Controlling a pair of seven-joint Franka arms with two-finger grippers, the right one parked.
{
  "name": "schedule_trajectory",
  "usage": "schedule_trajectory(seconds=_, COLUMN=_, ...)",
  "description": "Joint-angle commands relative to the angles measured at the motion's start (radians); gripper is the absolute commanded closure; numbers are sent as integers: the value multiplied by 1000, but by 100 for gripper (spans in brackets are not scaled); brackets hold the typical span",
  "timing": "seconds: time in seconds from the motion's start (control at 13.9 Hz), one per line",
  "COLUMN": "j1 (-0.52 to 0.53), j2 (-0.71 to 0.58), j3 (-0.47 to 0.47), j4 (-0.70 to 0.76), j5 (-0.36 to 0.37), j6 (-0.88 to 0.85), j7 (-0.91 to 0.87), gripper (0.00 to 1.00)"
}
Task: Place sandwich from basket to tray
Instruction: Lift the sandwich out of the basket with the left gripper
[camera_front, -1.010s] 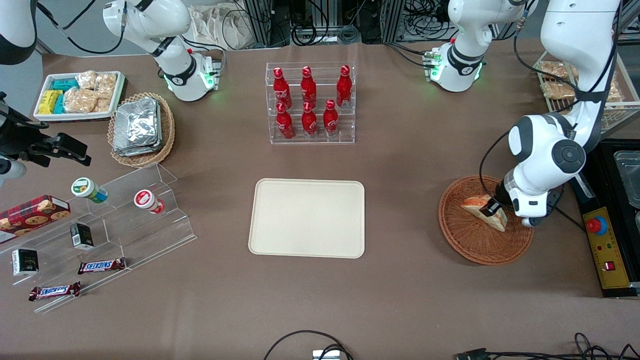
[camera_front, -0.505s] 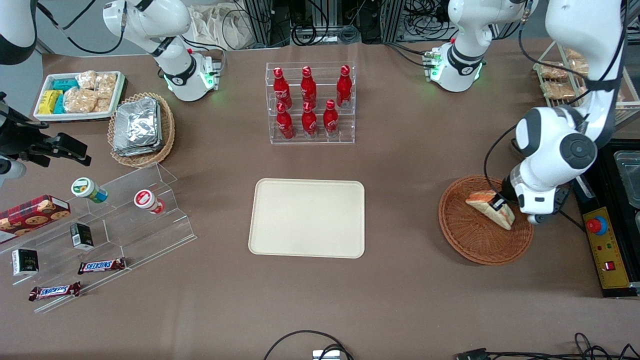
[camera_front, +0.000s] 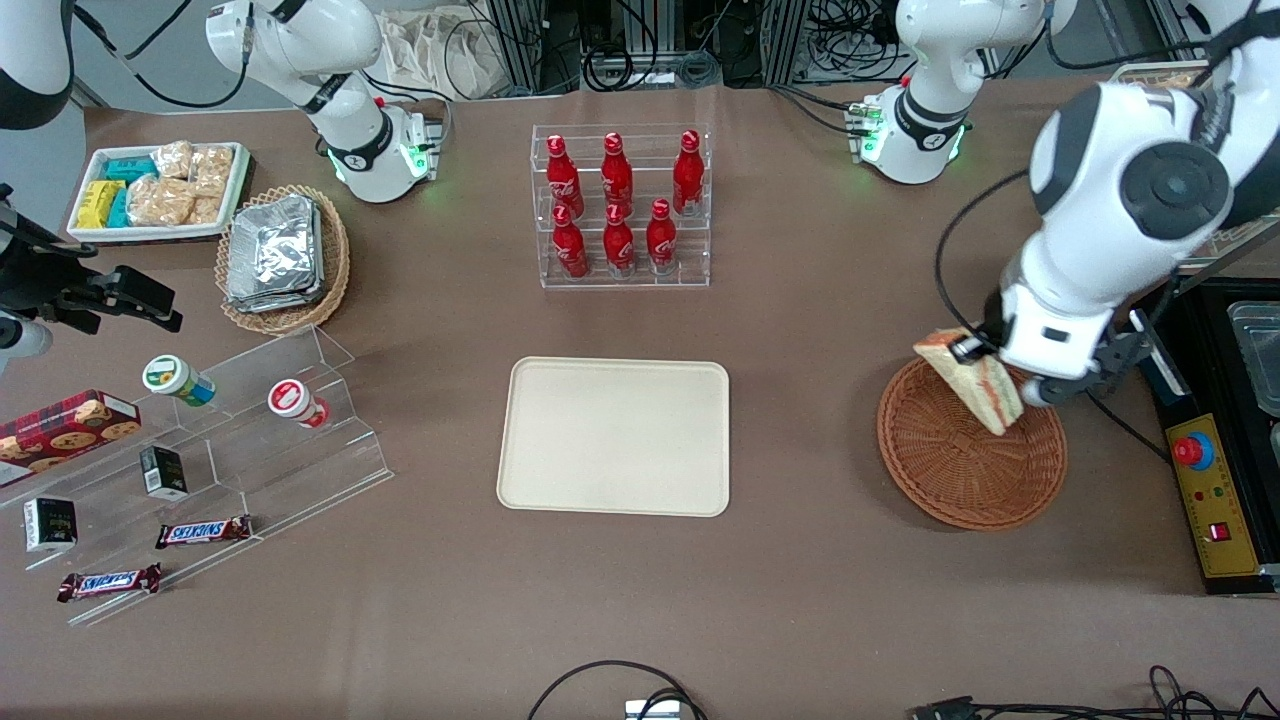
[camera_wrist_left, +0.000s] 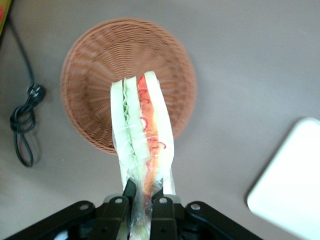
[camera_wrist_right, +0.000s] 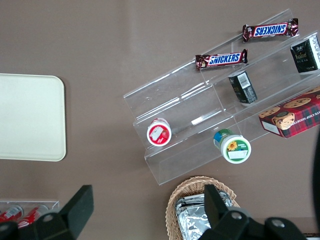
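The sandwich (camera_front: 975, 382), a wrapped triangular wedge of white bread with red and green filling, hangs in my left gripper (camera_front: 972, 352) above the reddish-brown wicker basket (camera_front: 960, 470). In the left wrist view the gripper (camera_wrist_left: 143, 192) is shut on the sandwich (camera_wrist_left: 141, 135) at its narrow end, with the empty basket (camera_wrist_left: 95, 60) below it. The cream-beige tray (camera_front: 615, 436) lies flat at the table's middle, toward the parked arm from the basket; its corner shows in the left wrist view (camera_wrist_left: 292, 187).
A clear rack of red bottles (camera_front: 620, 205) stands farther from the front camera than the tray. A control box with a red button (camera_front: 1205, 490) lies beside the basket. A black cable (camera_wrist_left: 22, 122) lies on the table near the basket.
My left gripper has risen with the sandwich, lifting it out of the basket and a little farther from the front camera. The basket now holds nothing.
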Motion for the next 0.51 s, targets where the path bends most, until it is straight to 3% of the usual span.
schedule_trajectory(seconds=0.0, j1=6, j2=28, j3=-99, j4=66, j5=21, j6=-33, j7=151, gripper=100)
schedule_trajectory(seconds=0.43, j1=-42, j2=163, j3=-225, j4=138, j5=-10, j6=17, j7=217, gripper=100)
